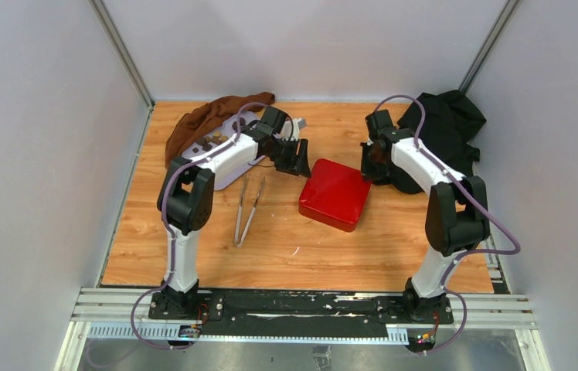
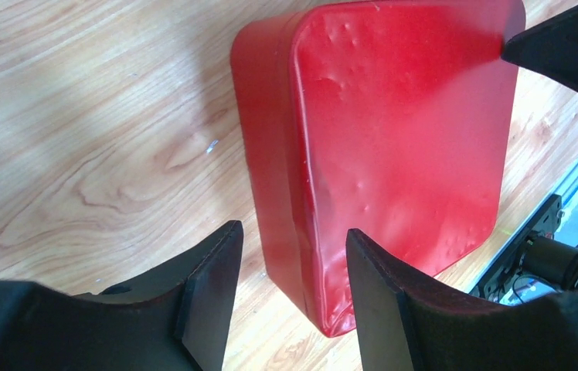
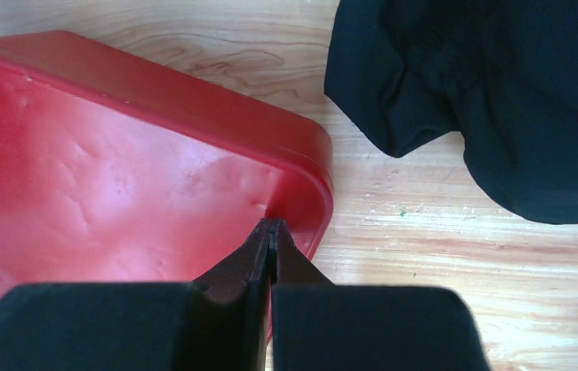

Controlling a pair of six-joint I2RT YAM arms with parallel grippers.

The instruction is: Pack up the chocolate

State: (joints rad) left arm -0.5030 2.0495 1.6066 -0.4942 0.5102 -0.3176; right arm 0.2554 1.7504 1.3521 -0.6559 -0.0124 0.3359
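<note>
A red box [image 1: 336, 193] lies shut in the middle of the table. It also shows in the left wrist view [image 2: 402, 124] and the right wrist view [image 3: 116, 178]. Several small dark chocolate pieces [image 1: 212, 141] sit on a white tray [image 1: 224, 176] at the back left, partly hidden by my left arm. My left gripper [image 1: 299, 158] is open and empty, its jaws at the box's left side [image 2: 292, 232]. My right gripper [image 1: 369, 166] is shut and empty, its tip [image 3: 272, 224] at the box's right corner.
Metal tongs [image 1: 249, 207] lie on the wood left of the box. A brown cloth [image 1: 209, 116] lies behind the tray. A black cloth [image 1: 448, 131] lies at the back right, also in the right wrist view [image 3: 502, 100]. Grey walls close in the table.
</note>
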